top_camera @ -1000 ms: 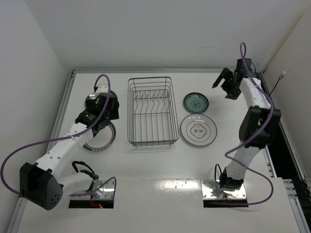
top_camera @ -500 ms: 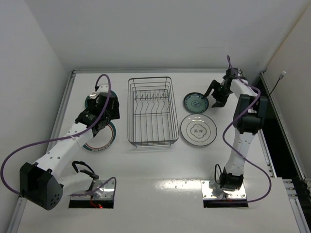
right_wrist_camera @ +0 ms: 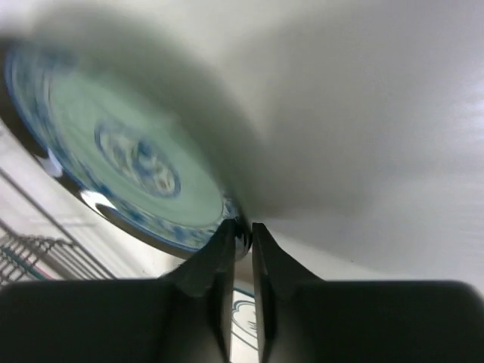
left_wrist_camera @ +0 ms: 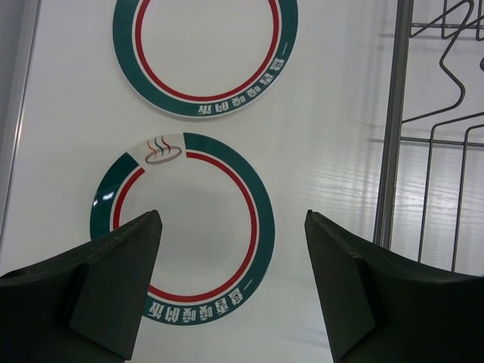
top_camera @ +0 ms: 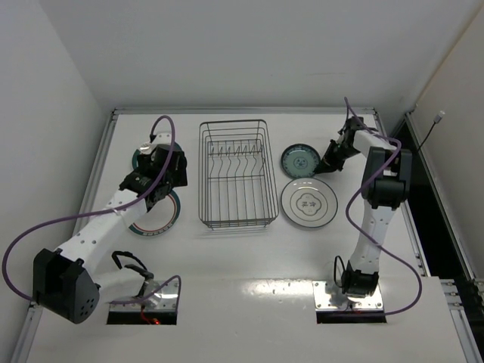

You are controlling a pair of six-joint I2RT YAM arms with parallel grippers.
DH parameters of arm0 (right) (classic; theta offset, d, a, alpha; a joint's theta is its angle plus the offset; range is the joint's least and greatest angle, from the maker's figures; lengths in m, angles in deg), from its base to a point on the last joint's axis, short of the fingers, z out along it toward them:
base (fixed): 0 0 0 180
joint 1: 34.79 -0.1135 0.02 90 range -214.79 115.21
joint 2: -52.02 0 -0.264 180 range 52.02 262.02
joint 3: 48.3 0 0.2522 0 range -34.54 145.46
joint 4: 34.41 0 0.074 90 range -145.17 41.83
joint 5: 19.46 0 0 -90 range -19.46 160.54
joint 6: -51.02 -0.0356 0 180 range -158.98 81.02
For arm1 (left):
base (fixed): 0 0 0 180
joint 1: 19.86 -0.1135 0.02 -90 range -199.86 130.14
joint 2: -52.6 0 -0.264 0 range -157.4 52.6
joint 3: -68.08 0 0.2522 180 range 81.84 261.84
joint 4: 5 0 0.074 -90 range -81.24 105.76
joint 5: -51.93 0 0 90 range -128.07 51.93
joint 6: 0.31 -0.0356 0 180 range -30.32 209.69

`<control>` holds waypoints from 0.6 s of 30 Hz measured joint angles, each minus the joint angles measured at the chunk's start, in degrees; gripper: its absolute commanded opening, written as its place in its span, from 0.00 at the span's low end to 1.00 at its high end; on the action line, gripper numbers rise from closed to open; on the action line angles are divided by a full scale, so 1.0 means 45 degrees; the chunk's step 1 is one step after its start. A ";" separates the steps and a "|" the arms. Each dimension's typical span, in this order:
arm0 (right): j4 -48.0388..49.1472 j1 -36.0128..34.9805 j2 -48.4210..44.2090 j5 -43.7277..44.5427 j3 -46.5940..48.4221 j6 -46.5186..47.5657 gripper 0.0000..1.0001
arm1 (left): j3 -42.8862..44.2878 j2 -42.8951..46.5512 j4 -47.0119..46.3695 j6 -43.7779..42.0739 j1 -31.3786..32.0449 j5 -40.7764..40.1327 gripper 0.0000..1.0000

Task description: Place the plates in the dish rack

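Observation:
The dark wire dish rack (top_camera: 236,174) stands mid-table with nothing in it. To its right lie a small blue-green patterned plate (top_camera: 300,160) and a white plate with a thin dark rim (top_camera: 308,203). My right gripper (top_camera: 327,163) is shut on the small plate's right rim; in the right wrist view that rim sits pinched at the gripper (right_wrist_camera: 242,231), with the plate (right_wrist_camera: 128,162) spreading to the left. Left of the rack lie two teal-and-red banded plates (left_wrist_camera: 204,53) (left_wrist_camera: 181,227). My left gripper (left_wrist_camera: 233,287) hangs open above the nearer one (top_camera: 155,215), holding nothing.
The rack's side rail (left_wrist_camera: 397,121) runs just right of the left gripper. Rack wires (right_wrist_camera: 30,253) show low on the left of the right wrist view. White walls enclose the table on the left, back and right. A purple cable loops off each arm.
The right arm swung left and down from the back right corner to the small plate and shut on its rim; the plate shifted slightly left. The left arm barely moved.

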 measured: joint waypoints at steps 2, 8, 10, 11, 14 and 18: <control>0.0189 0.0034 -0.0063 -0.0228 -0.0024 -0.0019 0.00 | 0.0000 -0.0049 -0.0005 0.0000 0.0000 -0.0005 0.74; 0.0602 -0.0049 -0.1783 0.0466 -0.0262 -0.0092 0.00 | 0.0000 -0.0073 -0.0005 0.0000 0.0000 -0.0044 0.74; 0.0767 -0.0228 -0.2701 0.1205 -0.0248 -0.0214 0.00 | 0.0000 -0.0083 -0.0005 0.0005 0.0000 -0.0063 0.74; 0.0850 -0.0355 -0.3303 0.1651 -0.0175 -0.0272 0.00 | 0.0000 -0.0097 -0.0005 0.0005 0.0000 -0.0087 0.74; 0.1112 -0.1064 -0.4828 0.2939 0.0243 -0.0345 0.00 | 0.0000 -0.0155 0.0000 0.0010 0.0000 -0.0146 0.74; 0.1583 -0.2837 -0.6475 0.4765 0.0787 -0.0311 0.00 | 0.0000 -0.0160 0.0005 0.0010 0.0000 -0.0155 0.74</control>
